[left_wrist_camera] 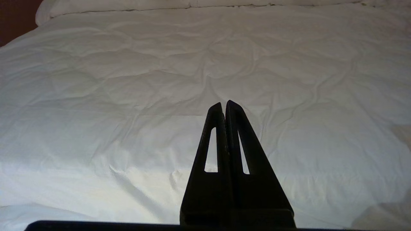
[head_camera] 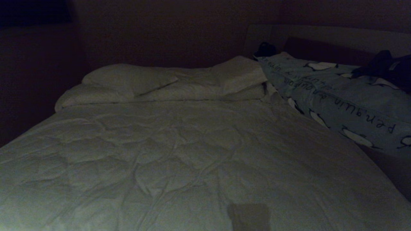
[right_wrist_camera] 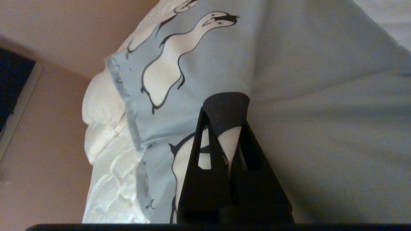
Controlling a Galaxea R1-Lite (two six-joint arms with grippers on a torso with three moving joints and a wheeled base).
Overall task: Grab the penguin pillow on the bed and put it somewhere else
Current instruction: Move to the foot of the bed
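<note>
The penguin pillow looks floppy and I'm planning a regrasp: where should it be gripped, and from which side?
Pinch the penguin pillow at its fabric edge near one end, coming from the bed's right side. It is long and soft, so the middle would probably sag. The right end effector already grips its cloth.

The bed [head_camera: 179, 154] carries white pillows [head_camera: 128, 80] at its head edge and the penguin pillow [head_camera: 337, 96] along its right edge.
</note>
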